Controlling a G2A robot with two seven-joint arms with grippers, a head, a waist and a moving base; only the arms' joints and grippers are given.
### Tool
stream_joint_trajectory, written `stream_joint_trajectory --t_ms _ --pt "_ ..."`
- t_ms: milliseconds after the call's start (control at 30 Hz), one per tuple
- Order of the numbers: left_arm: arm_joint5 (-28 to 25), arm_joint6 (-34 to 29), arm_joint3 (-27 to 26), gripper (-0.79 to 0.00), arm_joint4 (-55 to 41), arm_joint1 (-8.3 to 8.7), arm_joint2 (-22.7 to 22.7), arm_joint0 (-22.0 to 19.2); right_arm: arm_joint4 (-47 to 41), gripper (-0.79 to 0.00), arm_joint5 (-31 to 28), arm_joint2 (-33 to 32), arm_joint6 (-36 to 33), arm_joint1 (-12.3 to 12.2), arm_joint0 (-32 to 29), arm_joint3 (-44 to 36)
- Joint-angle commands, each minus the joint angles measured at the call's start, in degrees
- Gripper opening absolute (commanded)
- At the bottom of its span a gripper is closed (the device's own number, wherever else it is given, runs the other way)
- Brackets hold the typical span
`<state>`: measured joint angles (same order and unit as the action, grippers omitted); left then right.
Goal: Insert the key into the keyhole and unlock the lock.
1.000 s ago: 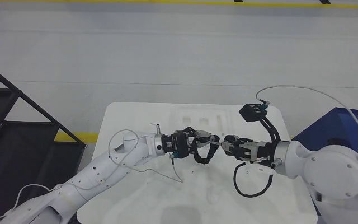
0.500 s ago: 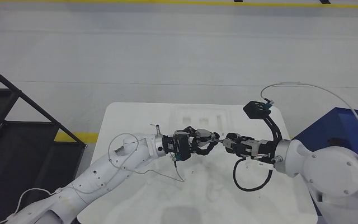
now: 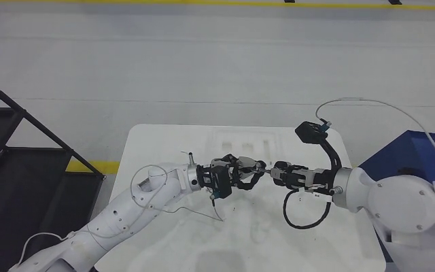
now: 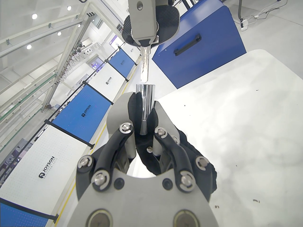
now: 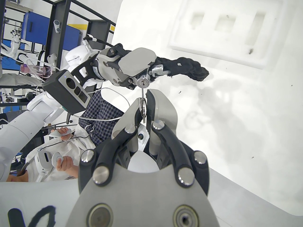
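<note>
- The left claw (image 4: 143,106) is pressing together on the lock (image 4: 146,93). It is pinching the chrome barrel across its sides and holding it in the air above the tabletop (image 4: 236,131), with the keyhole end pointing at the other arm.
- The right claw (image 5: 143,103) is pinching the key (image 5: 142,93) by its head. The blade is sticking out bare ahead of the fingertips, and its tip is sitting right at the keyhole face. Whether it is already going in cannot be told.
- The barrel is looking like polished metal — hard, stiff and probably slippery against the pads. It is likely to try spinning in the grip once the key is turning, so squeezing across the middle of the barrel, as now, is giving the surest hold.
- The black fabric-covered loop (image 5: 187,68) is trailing off the lock to one side. It is looking soft, offering no firm place to grip and adding little weight.
- The key is looking small, light and thin — stiff along its length but liable to pivot between the pads if pushed off-line. Gripping the flat head is leaving the whole blade free and giving leverage for the twist.
- Both pieces are looking light, so alignment rather than force is probably mattering most.
</note>
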<state>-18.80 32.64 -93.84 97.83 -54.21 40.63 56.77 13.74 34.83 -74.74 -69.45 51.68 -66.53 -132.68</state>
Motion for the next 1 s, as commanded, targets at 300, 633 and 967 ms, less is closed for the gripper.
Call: stream_joint_trajectory --t_ms 300,633,967 --pt "-0.3 0.2 -0.5 -0.785 1.7 -0.52 1.5 1.1 -0.5 -0.785 0.2 0.8 0.2 -0.3 0.8 1.1" --pt "-0.9 0.1 -0.7 -0.785 2.8 -1.08 2.5 1.9 -1.4 -0.785 0.1 1.8 0.6 -0.5 1.5 1.7" --pt "-1.7 0.0 -0.4 -0.785 3.5 -1.69 3.3 2.3 -2.2 -0.785 0.0 2.5 1.0 -0.7 2.0 2.0"
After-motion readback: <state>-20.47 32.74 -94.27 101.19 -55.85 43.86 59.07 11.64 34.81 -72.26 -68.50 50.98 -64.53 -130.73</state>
